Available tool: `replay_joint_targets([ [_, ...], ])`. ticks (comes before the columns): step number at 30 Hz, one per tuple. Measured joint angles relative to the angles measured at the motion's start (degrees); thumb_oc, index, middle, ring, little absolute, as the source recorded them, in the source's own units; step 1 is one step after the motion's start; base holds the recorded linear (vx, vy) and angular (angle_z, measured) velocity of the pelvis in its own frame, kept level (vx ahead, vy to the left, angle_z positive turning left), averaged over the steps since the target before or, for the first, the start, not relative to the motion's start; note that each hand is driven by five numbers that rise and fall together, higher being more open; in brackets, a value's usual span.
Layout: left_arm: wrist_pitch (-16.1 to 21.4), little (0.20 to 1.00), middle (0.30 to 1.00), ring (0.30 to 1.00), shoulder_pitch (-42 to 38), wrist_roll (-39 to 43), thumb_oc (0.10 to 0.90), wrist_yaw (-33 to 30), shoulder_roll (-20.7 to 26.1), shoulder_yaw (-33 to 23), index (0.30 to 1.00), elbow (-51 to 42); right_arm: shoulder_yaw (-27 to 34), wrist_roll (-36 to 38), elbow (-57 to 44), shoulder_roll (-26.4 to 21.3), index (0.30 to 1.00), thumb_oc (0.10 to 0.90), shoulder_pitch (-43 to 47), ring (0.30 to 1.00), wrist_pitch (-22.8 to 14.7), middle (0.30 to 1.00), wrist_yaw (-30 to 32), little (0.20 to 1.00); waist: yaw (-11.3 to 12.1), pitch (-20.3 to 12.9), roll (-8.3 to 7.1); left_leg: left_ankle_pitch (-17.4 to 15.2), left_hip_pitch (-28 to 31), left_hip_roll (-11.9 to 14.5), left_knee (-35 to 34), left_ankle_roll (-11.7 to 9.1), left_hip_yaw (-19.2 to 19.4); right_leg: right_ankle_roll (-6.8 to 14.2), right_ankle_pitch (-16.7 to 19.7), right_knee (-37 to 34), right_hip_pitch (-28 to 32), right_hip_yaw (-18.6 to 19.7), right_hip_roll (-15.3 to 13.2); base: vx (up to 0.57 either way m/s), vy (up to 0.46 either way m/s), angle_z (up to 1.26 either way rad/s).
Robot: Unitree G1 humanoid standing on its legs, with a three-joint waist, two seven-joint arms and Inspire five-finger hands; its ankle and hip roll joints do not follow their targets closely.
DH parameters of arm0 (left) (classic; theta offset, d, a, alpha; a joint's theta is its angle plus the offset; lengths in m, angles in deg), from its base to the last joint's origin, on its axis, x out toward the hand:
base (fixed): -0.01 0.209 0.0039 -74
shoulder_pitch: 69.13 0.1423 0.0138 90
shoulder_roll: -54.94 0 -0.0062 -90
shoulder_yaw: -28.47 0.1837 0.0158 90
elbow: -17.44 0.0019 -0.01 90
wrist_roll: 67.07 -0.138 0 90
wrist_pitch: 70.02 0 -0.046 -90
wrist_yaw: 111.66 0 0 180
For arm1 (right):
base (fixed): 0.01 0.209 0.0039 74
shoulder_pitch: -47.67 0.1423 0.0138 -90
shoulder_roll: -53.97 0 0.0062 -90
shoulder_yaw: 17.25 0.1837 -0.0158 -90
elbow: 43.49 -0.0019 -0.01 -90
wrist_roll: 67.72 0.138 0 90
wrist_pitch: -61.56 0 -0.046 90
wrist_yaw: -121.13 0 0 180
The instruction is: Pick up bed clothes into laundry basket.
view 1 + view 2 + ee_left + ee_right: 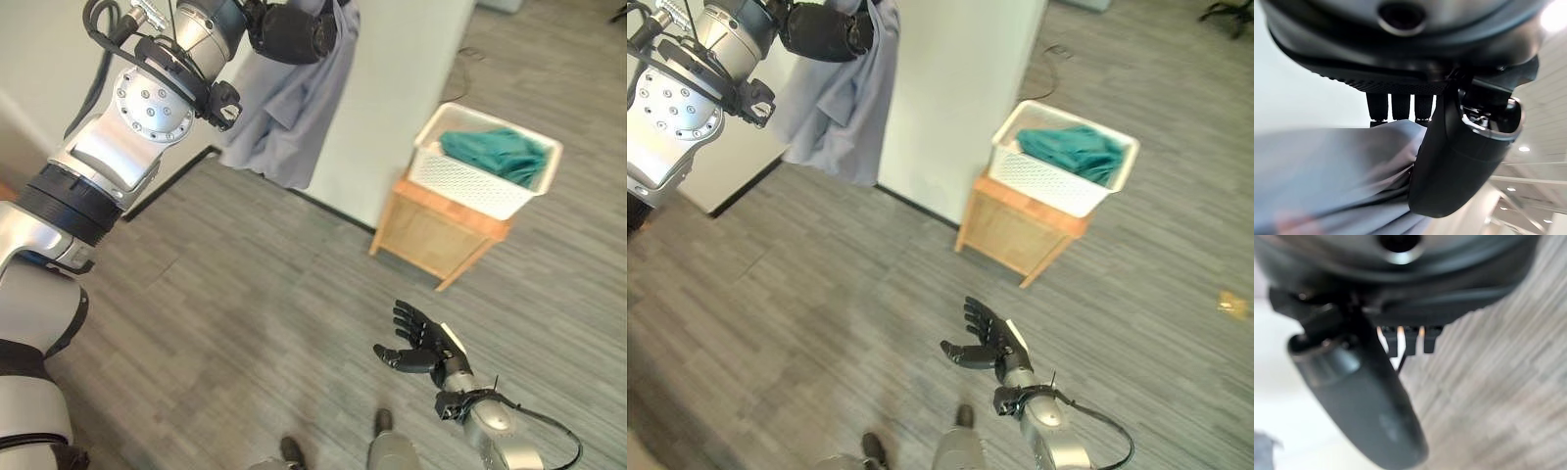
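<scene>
Sheet point(294, 108) is hanging pinched in your left hand point(289, 31), raised high; you're carrying it, so next swing toward the basket point(485, 162). Right hand point(421, 343) is idling, fingers spread.

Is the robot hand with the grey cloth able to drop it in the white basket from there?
Probably not yet. The left robot hand holds the grey cloth up high, well aside from the white basket; a white wall panel shows between.

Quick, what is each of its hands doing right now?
Left hand: raised high, shut on the grey cloth.
Right hand: open, holding nothing, low over the floor.
</scene>
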Motion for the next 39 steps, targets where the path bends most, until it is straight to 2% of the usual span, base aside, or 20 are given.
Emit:
replay_joint_targets([
  [1,0.01,0.300,0.300,0.300,1.98,-0.03,0.400,-0.17,0.34,-1.44,0.300,-0.27,-0.15,0.01,0.15,0.20,0.900,0.800,0.82,0.900,0.02,0.900,0.15,0.900,1.54,0.06,-0.52,-1.37,-1.93,-0.18,4.85,-0.94,-4.47,-1.91,0.04,0.10,0.11,2.29,1.14,0.10,-0.061,-1.62],
  [2,0.18,0.300,0.300,0.300,3.40,0.01,0.400,-0.50,0.75,-1.74,0.300,-0.48,-0.27,0.02,-0.06,-0.38,0.900,0.800,1.76,0.900,0.00,0.900,0.20,0.900,4.00,-0.01,-1.44,-3.85,-1.86,-4.06,3.86,-4.94,-16.42,-2.14,-0.10,-0.22,-0.48,6.74,0.97,0.05,-0.019,-1.72],
  [3,0.03,0.300,0.300,0.300,3.46,-0.32,0.400,-0.15,1.34,-1.59,0.300,-0.82,-0.18,0.02,-0.23,-1.33,0.900,0.800,3.26,0.900,-0.31,0.900,0.28,0.900,4.38,-0.02,-1.53,-5.55,-2.65,-4.77,-0.96,-6.60,-22.41,-2.46,0.33,-1.44,-0.32,9.21,1.65,0.06,-0.024,-1.37],
  [5,0.02,0.300,0.300,0.300,3.51,-0.54,0.400,-0.11,0.20,-1.49,0.300,-1.74,0.00,0.02,-0.04,-2.99,0.900,0.800,5.25,0.900,-0.36,0.900,0.77,0.900,3.04,-0.12,-1.27,-2.48,-6.45,-4.21,-7.02,-7.18,-27.57,-2.20,0.42,-1.84,-0.24,9.95,2.90,0.03,0.020,-0.59],
  [6,0.02,0.300,0.300,0.300,3.67,-0.54,0.400,-0.09,0.14,-1.40,0.300,-2.15,-0.02,0.01,-0.05,-3.40,0.900,0.800,5.50,0.900,-0.36,0.900,0.79,0.900,3.15,-0.12,-0.93,-0.01,-6.83,-3.75,-8.57,-7.30,-28.26,-2.01,0.31,-1.81,-0.21,10.56,3.55,0.06,0.059,-0.65],
  [7,-0.02,0.300,0.300,0.300,3.68,-0.51,0.400,-0.07,-0.28,-0.99,0.300,-2.38,0.06,0.02,-0.16,-4.59,0.900,0.800,5.61,0.900,-0.42,0.900,0.81,0.900,2.98,-0.20,0.81,5.09,-7.43,-2.04,-9.12,-7.43,-28.80,-1.63,0.06,-2.00,0.40,11.56,5.55,0.09,0.084,-0.64],
  [8,-0.04,0.300,0.300,0.300,3.65,-0.44,0.400,-0.04,-1.92,-0.62,0.300,-2.31,0.61,0.03,0.38,-4.42,0.900,0.800,5.15,0.900,-0.47,0.900,1.48,0.900,2.57,-0.37,1.54,3.83,-6.16,-1.42,-9.63,-5.28,-29.02,-0.69,-0.12,-2.77,1.70,12.06,6.25,0.09,0.091,-0.36],
  [9,-0.01,0.300,0.300,0.300,3.49,-0.38,0.400,-0.03,-4.18,-0.55,0.300,-2.67,0.84,0.06,0.52,-4.37,0.900,0.800,4.45,0.900,-0.48,0.900,2.15,0.900,1.75,-0.62,1.06,4.38,-5.40,-2.27,-11.36,-4.77,-29.10,0.20,-0.61,-2.83,1.85,11.94,5.38,0.05,0.061,-0.03],
  [14,-0.63,0.300,0.300,0.300,3.47,-0.63,0.400,1.39,-6.38,0.85,0.300,-4.96,-0.14,0.35,1.92,-1.76,0.900,0.800,4.97,0.900,-0.46,0.900,2.36,0.900,0.72,-0.81,1.40,5.10,-3.92,-5.12,-15.23,-3.72,-28.49,2.54,-0.31,-4.93,2.11,12.61,2.21,0.07,0.110,0.02],
  [19,-0.65,0.300,0.300,0.300,3.79,-0.60,0.400,1.62,-7.65,0.89,0.300,-5.37,-1.04,0.35,1.95,-1.04,0.900,0.800,4.81,0.900,-0.46,0.900,2.33,0.900,1.07,-0.81,1.41,5.12,-2.45,-5.72,-15.24,-3.62,-27.60,2.71,-0.34,-6.64,4.13,13.24,1.61,0.05,0.094,-0.07],
  [24,-0.71,0.300,0.300,0.300,5.17,-0.56,0.400,1.46,-12.96,0.02,0.300,-5.21,-1.36,0.39,1.79,-0.95,0.900,0.800,6.26,0.900,-0.46,0.900,2.36,0.900,0.42,-0.84,1.46,3.99,-2.27,-5.73,-15.44,-2.75,-25.64,3.04,-0.59,-5.86,2.86,14.48,1.99,0.04,0.127,-0.20],
  [26,-0.71,0.300,0.300,0.300,6.26,-0.53,0.400,1.34,-13.59,-0.03,0.300,-5.07,-2.33,0.38,1.97,-0.96,0.900,0.800,7.78,0.900,-0.37,0.900,2.35,0.900,0.59,-0.63,1.69,3.19,-2.54,-4.73,-14.05,-2.31,-23.48,4.56,-2.05,0.11,-1.06,15.28,2.38,0.06,0.164,-0.64],
  [29,-2.08,0.300,0.300,0.300,8.05,-0.55,0.400,1.39,-13.49,0.00,0.300,-4.97,-3.93,0.29,1.84,-1.03,0.900,0.800,9.56,0.900,-0.34,0.900,2.34,0.900,0.10,0.40,2.05,0.99,0.55,-4.11,-13.96,-1.42,-21.15,7.35,-4.14,12.91,-6.83,14.84,2.78,0.14,0.008,-0.70],
  [30,-2.14,0.300,0.300,0.300,8.06,-0.55,0.400,1.34,-13.41,-0.01,0.300,-4.93,-4.22,0.18,1.71,-0.90,0.900,0.800,9.91,0.900,-0.35,0.900,2.28,0.900,-0.38,1.34,1.91,-0.18,2.81,-4.05,-14.92,-0.83,-21.02,9.27,-6.35,18.61,-9.55,14.05,1.94,0.27,-0.107,-0.50],
  [31,-2.15,0.300,0.300,0.300,8.05,-0.54,0.400,1.36,-13.51,0.00,0.300,-4.98,-4.31,0.18,1.65,-0.82,0.900,0.800,9.76,0.900,-0.35,0.900,2.29,0.900,-0.89,1.58,1.66,-0.43,3.61,-4.24,-15.29,-0.71,-20.93,9.26,-7.42,19.75,-10.47,12.62,1.05,0.29,-0.168,-0.31],
  [33,-1.77,0.300,0.300,0.300,8.01,-0.53,0.400,1.35,-13.41,-0.40,0.300,-5.99,-4.50,0.11,1.65,-0.79,0.900,0.800,9.53,0.900,-0.28,0.900,2.27,0.900,-0.85,1.78,1.09,-1.99,4.35,-4.99,-15.04,-0.54,-19.83,7.99,-6.76,16.15,-12.86,11.82,-2.75,0.33,-0.219,-0.14],
  [35,-1.74,0.300,0.300,0.300,7.96,-0.55,0.400,1.37,-12.31,-0.57,0.300,-8.14,-4.74,-0.17,1.57,-0.69,0.900,0.800,9.41,0.900,-0.19,0.900,2.06,0.900,-0.62,1.88,0.99,-2.86,4.34,-4.69,-14.96,-0.94,-19.81,7.00,-4.06,7.12,-13.31,9.20,-5.83,0.36,-0.253,-0.04],
  [36,-1.72,0.300,0.300,0.300,7.96,-0.55,0.400,1.37,-11.57,-0.57,0.300,-9.15,-5.31,-0.34,1.56,-0.66,0.900,0.800,9.38,0.900,-0.18,0.900,1.95,0.900,-0.35,1.81,0.85,-3.55,4.44,-4.08,-14.85,-1.88,-19.92,6.42,-2.13,2.23,-12.92,7.80,-6.69,0.42,-0.262,-0.02],
  [37,-1.60,0.300,0.300,0.300,8.02,-0.53,0.400,1.35,-11.00,-0.87,0.300,-9.82,-5.51,-0.83,1.54,-0.56,0.900,0.800,9.39,0.900,-0.15,0.900,1.68,0.900,-0.04,1.71,0.64,-4.54,4.48,-3.43,-14.63,-3.10,-19.99,6.04,-0.44,0.65,-13.67,6.45,-7.52,0.45,-0.276,0.07],
  [39,-1.59,0.300,0.300,0.300,8.17,-0.56,0.400,1.41,-10.13,-1.03,0.300,-9.89,-6.12,-1.18,1.55,-0.25,0.900,0.800,9.25,0.900,0.02,0.900,1.49,0.900,-0.28,1.67,0.53,-6.24,5.89,-1.28,-14.25,-6.23,-20.52,5.31,2.29,-1.11,-11.97,5.59,-6.77,0.42,-0.282,0.21],
])
